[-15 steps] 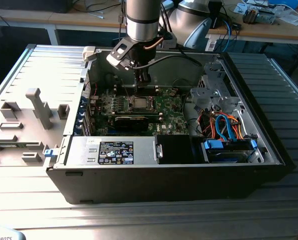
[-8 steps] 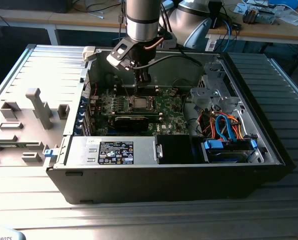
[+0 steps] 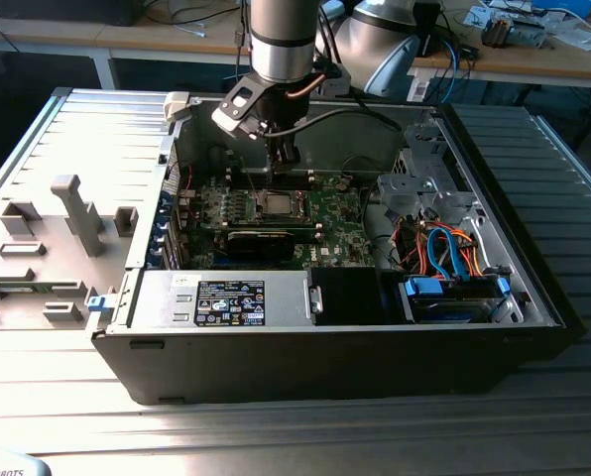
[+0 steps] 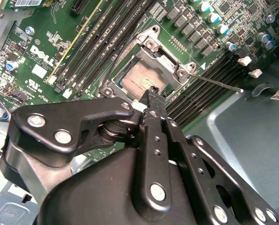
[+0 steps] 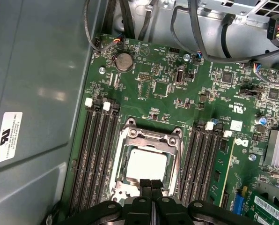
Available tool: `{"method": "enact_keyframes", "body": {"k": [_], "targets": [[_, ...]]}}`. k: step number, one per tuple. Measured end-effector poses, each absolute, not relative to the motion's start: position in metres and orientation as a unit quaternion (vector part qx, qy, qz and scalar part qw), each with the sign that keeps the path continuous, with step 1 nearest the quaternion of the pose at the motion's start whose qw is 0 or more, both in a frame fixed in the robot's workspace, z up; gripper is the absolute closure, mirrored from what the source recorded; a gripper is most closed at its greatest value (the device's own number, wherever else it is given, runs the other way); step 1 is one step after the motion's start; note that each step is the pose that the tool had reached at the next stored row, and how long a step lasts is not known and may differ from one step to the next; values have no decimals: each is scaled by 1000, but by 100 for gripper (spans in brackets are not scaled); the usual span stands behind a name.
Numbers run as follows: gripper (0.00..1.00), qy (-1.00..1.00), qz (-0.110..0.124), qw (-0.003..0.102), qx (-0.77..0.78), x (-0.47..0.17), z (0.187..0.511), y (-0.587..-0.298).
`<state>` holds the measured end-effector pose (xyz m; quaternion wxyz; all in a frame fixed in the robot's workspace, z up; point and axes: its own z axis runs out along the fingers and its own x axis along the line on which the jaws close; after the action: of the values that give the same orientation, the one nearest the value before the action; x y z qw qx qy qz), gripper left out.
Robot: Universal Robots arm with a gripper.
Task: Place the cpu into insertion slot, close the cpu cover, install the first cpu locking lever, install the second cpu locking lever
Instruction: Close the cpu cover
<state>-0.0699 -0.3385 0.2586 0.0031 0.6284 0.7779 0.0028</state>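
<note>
Presently the cpu sits flat in the insertion slot on the green board. Its silver top shows through the window of the cpu cover, which looks to be down over it.

- Handling, as judged: the chip is light, rigid and flat. Its contact side is fragile, so hold it by the edges only and do not drag it.
- The cover is thin, stiff sheet metal, and any push belongs on the frame, not on the chip.
- The locking lever is a thin wire rod standing out from a socket corner over the memory slots. It is probably springy and looks unlatched. The free end would give the best purchase.

The end effector has its two fingers pressed together, narrow, with nothing between them. In both wrist views the tip hangs just over the chip's near edge; I cannot tell whether it touches.

In the exterior view the cpu lies at 6 o'clock of the end effector, close below. The black expansion card is at 6 o'clock of the socket. The case rests on a slatted worktop.
</note>
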Motion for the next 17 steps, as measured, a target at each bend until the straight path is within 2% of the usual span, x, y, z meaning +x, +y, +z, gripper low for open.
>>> {"method": "enact_keyframes", "body": {"k": [17], "targets": [[89, 786, 3, 3, 618, -70, 259, -339]]}}
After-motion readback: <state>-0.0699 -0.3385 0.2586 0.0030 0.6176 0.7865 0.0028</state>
